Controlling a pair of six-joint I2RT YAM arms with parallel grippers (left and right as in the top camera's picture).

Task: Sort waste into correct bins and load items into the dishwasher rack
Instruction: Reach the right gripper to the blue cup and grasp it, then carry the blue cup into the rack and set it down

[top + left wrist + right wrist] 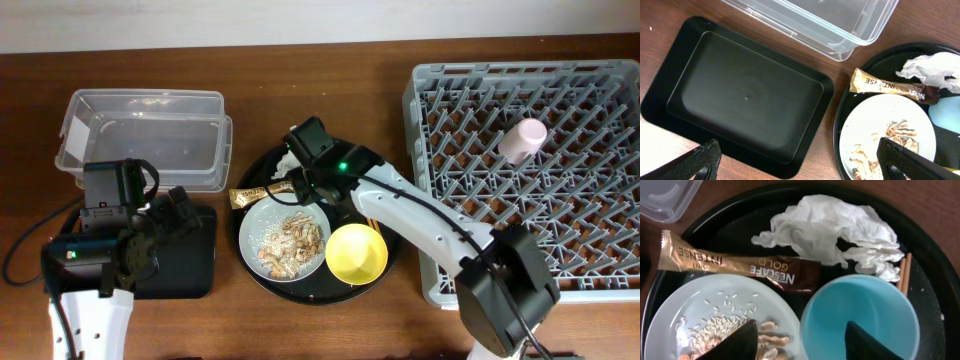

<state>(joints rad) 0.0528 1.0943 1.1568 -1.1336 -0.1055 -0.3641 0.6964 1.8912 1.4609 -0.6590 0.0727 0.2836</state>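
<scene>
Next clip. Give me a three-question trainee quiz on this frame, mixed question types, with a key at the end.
1. True or false: the pink cup already sits in the dishwasher rack.
2. Where are the food scraps? A) yellow bowl B) grey plate C) black rectangular tray
3. Fill in: the right gripper, jaws apart, is above the ____ cup.
Key: 1 true; 2 B; 3 blue cup.
</scene>
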